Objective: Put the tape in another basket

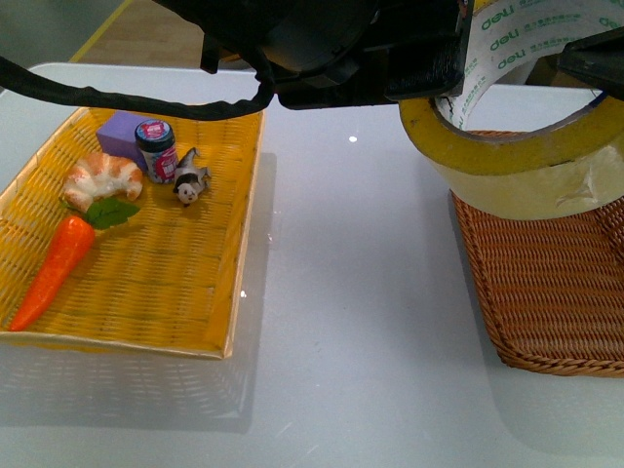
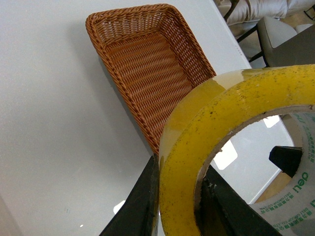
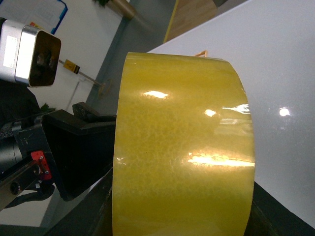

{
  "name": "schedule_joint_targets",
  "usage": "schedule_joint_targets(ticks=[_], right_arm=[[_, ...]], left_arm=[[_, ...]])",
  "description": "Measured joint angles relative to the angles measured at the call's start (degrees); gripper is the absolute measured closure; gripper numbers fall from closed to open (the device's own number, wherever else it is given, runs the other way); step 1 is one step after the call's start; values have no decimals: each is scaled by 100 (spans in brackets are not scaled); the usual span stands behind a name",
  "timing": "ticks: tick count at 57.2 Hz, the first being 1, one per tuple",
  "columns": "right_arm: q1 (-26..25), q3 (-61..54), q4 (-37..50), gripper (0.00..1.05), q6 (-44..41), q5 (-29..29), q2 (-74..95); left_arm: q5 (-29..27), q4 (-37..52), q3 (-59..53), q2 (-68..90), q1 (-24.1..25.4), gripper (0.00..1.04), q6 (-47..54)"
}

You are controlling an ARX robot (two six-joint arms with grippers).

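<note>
The tape [image 1: 517, 156], a wide yellowish roll with a white core printed in green, hangs in the air above the far left corner of the dark brown wicker basket [image 1: 546, 292]. My left gripper [image 1: 421, 86] is shut on the roll's left wall. My right gripper [image 1: 593, 66] is closing on its right side. In the left wrist view the black fingers [image 2: 140, 206] pinch the tape's wall [image 2: 231, 108], with the empty basket [image 2: 147, 64] below. In the right wrist view the tape [image 3: 182, 162] fills the gap of the right gripper [image 3: 182, 223].
A shallow yellow woven tray [image 1: 195, 302] lies on the left of the white table [image 1: 351, 322]. It holds a carrot [image 1: 57, 263], a croissant [image 1: 101, 177], a purple block [image 1: 121, 133], a small jar [image 1: 156, 149] and a small figure [image 1: 190, 181].
</note>
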Motion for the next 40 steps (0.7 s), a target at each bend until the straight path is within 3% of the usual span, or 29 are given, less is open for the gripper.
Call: schedule_joint_targets(ticks=[13,35,40], right_arm=[[4,0,11,57,52,-15,22],[-122,0,-96,58,-48,81,63],[-385,0,-79,58,-4,52,46]], left_arm=[[31,0,-11,0,4,87,-7],[240,2,-11,-254,24,30,-87],[238,39,-44,-411,81,11,-90]])
